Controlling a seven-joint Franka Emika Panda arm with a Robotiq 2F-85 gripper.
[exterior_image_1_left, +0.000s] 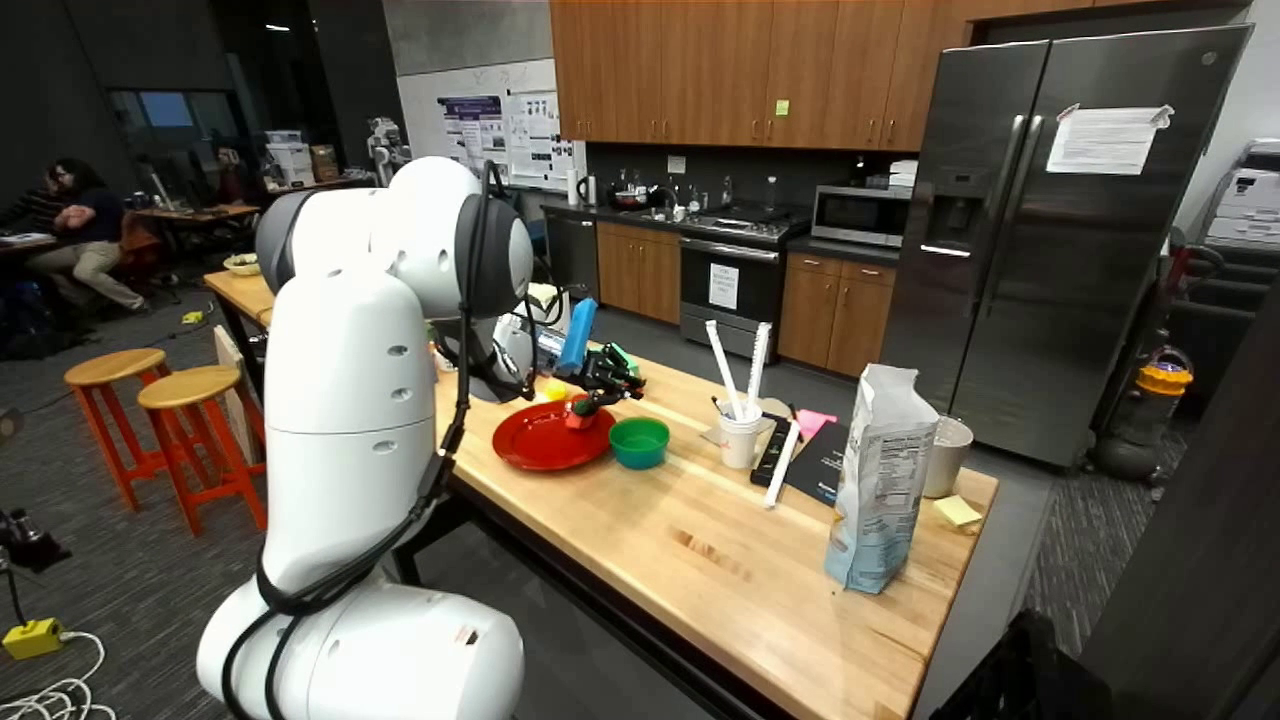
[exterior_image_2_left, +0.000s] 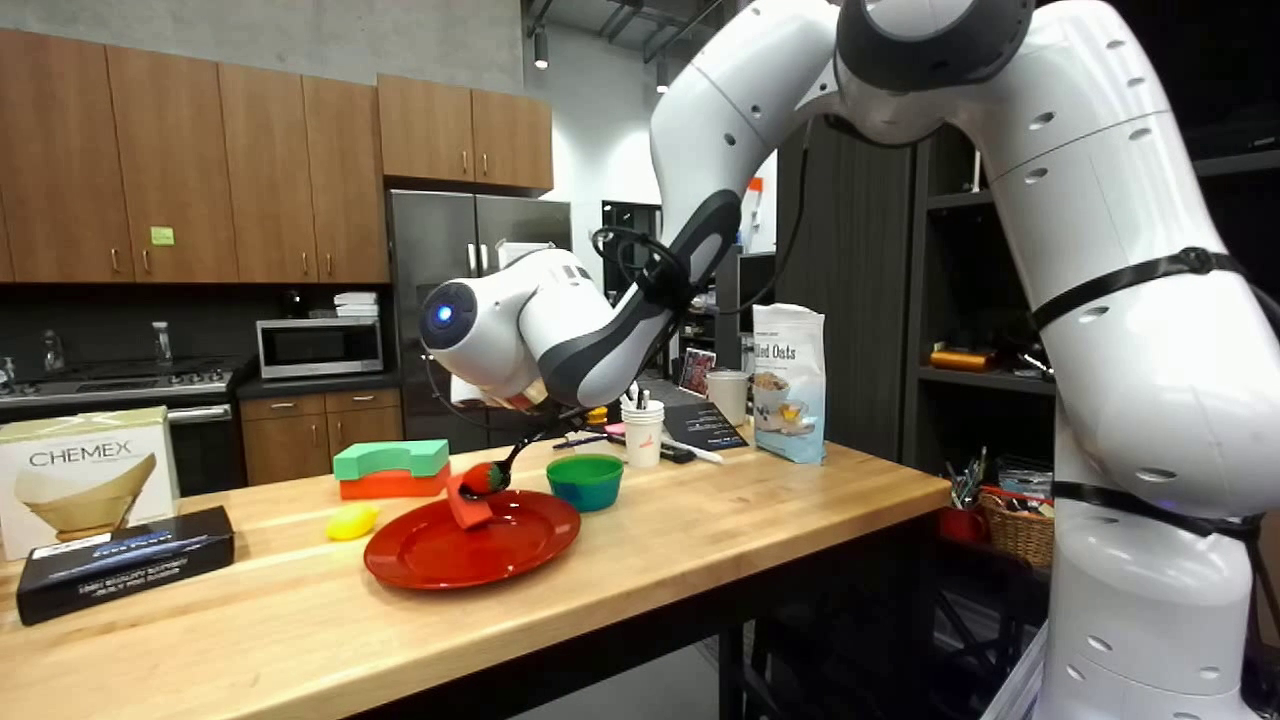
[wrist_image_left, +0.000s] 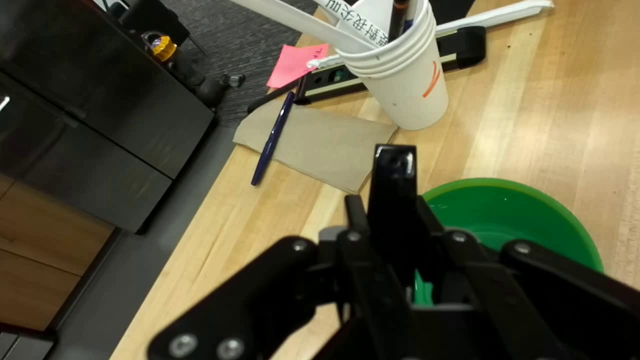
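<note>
My gripper (wrist_image_left: 393, 202) is shut on the glossy handle of a black utensil (wrist_image_left: 395, 172), which rises between its fingers in the wrist view. In an exterior view the utensil's dark head (exterior_image_2_left: 500, 477) slopes down to a strawberry-like red piece (exterior_image_2_left: 479, 483) above a red plate (exterior_image_2_left: 420, 557). A tilted red block (exterior_image_2_left: 470, 511) is beside that piece, over the plate; whether the utensil touches either is unclear. Next to the plate stands a green bowl (exterior_image_1_left: 640, 448), seen in all views and partly behind my gripper in the wrist view. The arm covers most of the gripper in that exterior view.
A yellow lemon (exterior_image_2_left: 352, 521) and a green arch block (exterior_image_2_left: 392, 458) on a red block (exterior_image_2_left: 390, 486) sit beyond the plate. Stacked white cups (wrist_image_left: 410, 95) hold straws and pens. Also on the table are a tall oats bag (exterior_image_1_left: 885, 480), a Chemex box (exterior_image_2_left: 90, 475) and a flat black box (exterior_image_2_left: 130, 562).
</note>
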